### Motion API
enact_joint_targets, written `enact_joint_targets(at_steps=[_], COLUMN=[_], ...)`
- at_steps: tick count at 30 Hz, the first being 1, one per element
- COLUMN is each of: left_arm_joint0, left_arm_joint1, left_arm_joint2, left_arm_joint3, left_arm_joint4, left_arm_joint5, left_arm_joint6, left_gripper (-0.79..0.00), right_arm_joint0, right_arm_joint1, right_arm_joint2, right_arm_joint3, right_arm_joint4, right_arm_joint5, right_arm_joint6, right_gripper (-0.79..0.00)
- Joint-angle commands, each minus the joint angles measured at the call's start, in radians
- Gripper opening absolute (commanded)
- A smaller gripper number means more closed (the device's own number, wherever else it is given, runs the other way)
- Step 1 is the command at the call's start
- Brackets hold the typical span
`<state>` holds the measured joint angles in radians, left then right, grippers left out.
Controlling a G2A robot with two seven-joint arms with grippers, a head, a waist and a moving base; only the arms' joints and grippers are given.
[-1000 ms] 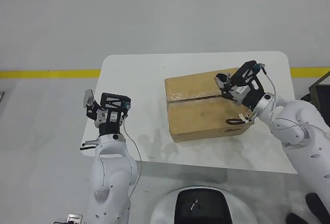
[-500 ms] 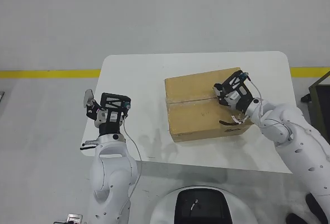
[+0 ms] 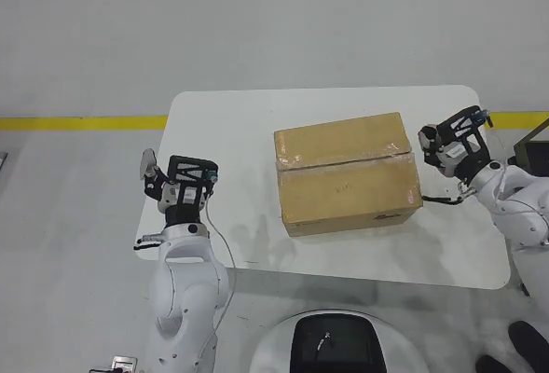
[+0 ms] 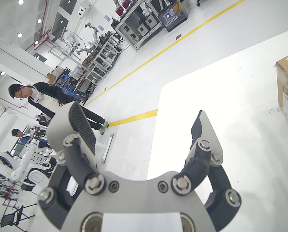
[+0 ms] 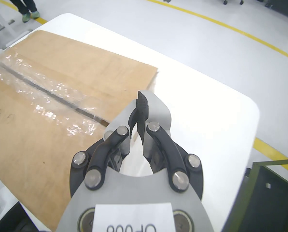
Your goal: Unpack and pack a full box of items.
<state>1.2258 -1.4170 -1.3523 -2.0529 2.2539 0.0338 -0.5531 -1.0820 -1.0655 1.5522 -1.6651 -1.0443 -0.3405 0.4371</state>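
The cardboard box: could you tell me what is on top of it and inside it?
Clear tape runs along the seam between the closed flaps of the box. Those flaps hide whatever is inside.

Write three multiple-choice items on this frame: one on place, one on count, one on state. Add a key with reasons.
1. Where is the right gripper relative to the brown cardboard box?
A) resting on its lid
B) past its right end, above the white rounded-corner table
C) inside it

2. How many boxes stand on the table?
A) one
B) two
C) three

3. What state are the box's top flaps in?
A) folded open
B) torn off
C) closed, with clear tape along the seam

Key:
1 B: the top view shows the gripper beyond the box's edge, over bare table.
2 A: a single box stands on the table.
3 C: the flaps lie flat and shiny tape covers the seam.
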Motion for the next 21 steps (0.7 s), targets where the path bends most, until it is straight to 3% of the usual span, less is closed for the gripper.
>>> enact_joint_targets(at_steps=[1,10,15,21], left_arm_joint0=[0.006,0.014,0.011,-0.003], left_arm_joint1=[-0.001,-0.01,-0.012,-0.016], left_arm_joint2=[0.01,0.071,0.08,0.089], left_arm_joint3=[0.003,0.006,0.004,0.0], left_arm_joint4=[-0.011,-0.082,-0.088,-0.087], left_arm_joint5=[0.0,-0.039,-0.054,-0.062], left_arm_joint6=[0.021,0.057,0.056,0.041], left_gripper=[0.0,0.0,0.0,0.0], right_arm_joint0=[-0.026,-0.188,-0.292,-0.411], right_arm_joint1=[0.008,0.026,0.021,0.005], right_arm_joint2=[0.073,0.305,0.303,0.237], right_arm_joint3=[-0.038,-0.293,-0.437,-0.497], right_arm_joint4=[-0.007,-0.085,-0.224,-0.251], right_arm_joint5=[0.009,0.051,0.154,0.251], right_arm_joint6=[-0.018,-0.053,-0.078,-0.155], right_gripper=[-0.785,-0.785,-0.785,-0.785])
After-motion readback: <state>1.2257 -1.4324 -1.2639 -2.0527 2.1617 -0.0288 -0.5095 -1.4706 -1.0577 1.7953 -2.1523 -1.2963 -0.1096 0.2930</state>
